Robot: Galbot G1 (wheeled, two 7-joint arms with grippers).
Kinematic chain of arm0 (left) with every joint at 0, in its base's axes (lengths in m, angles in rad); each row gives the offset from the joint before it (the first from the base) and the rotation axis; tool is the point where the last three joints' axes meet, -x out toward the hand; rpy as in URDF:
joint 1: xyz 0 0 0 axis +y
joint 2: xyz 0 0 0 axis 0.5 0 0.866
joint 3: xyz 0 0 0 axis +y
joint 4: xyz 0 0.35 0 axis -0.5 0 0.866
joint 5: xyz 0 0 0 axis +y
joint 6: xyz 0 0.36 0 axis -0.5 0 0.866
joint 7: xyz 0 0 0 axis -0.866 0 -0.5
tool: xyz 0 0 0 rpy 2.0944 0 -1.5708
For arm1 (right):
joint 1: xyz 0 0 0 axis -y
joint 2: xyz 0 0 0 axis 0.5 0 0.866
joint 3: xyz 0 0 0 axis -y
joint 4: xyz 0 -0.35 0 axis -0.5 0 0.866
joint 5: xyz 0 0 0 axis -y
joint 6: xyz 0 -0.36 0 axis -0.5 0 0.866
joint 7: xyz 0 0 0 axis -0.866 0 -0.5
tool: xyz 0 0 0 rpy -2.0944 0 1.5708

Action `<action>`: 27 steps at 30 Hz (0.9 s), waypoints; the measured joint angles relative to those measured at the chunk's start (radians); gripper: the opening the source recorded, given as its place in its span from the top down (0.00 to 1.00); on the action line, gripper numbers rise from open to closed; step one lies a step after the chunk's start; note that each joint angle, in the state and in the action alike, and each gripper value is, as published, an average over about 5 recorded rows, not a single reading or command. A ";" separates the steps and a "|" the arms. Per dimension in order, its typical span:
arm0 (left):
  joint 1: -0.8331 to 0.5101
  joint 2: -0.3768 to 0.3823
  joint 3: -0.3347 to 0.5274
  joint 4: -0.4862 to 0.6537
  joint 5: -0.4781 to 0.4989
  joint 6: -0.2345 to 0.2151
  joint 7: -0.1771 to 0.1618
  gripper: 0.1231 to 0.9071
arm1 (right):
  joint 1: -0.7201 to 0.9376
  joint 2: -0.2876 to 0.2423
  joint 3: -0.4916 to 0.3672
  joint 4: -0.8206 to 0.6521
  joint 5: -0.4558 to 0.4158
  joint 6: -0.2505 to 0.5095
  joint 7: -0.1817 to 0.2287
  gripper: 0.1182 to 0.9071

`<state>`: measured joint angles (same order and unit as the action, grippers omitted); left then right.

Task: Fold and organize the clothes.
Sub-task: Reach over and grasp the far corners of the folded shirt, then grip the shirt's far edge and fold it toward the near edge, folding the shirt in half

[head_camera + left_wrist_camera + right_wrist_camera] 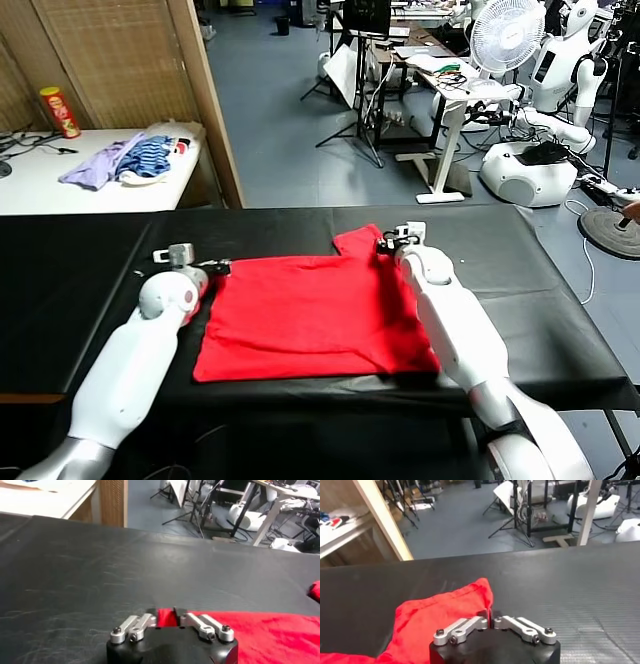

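Pinching the red T-shirt [315,315], both grippers' fingers [166,618] [490,622] hide any label.

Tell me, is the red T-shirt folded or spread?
Mostly spread: the red T-shirt lies flat on the black table; only one sleeve shows.

Even, bright overhead light filled the room. The black table [80,290] showed soft sheen toward twelve o'clock, with faint shadows beneath the arms. Wrist views looked slightly soft; distant background blurred.

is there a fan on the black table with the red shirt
No, the black table holds only the red shirt; the fan stands in the room behind.
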<state>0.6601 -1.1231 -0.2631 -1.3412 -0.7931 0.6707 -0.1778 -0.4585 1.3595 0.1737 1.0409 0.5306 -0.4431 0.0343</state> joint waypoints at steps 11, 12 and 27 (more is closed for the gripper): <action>0.089 0.062 -0.061 -0.171 -0.038 -0.002 -0.049 0.99 | -0.145 -0.111 0.034 0.291 0.089 0.022 -0.035 0.99; 0.107 0.071 -0.069 -0.202 -0.052 0.002 -0.059 0.99 | -0.164 -0.127 0.039 0.325 0.098 0.014 -0.035 0.99; 0.487 0.137 -0.231 -0.652 -0.028 0.064 -0.139 0.99 | -0.431 -0.336 0.105 0.716 0.141 -0.179 0.006 0.99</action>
<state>1.1469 -0.9857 -0.4945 -1.9928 -0.8210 0.7343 -0.3169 -0.8892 1.0232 0.2790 1.7567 0.6718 -0.6219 0.0404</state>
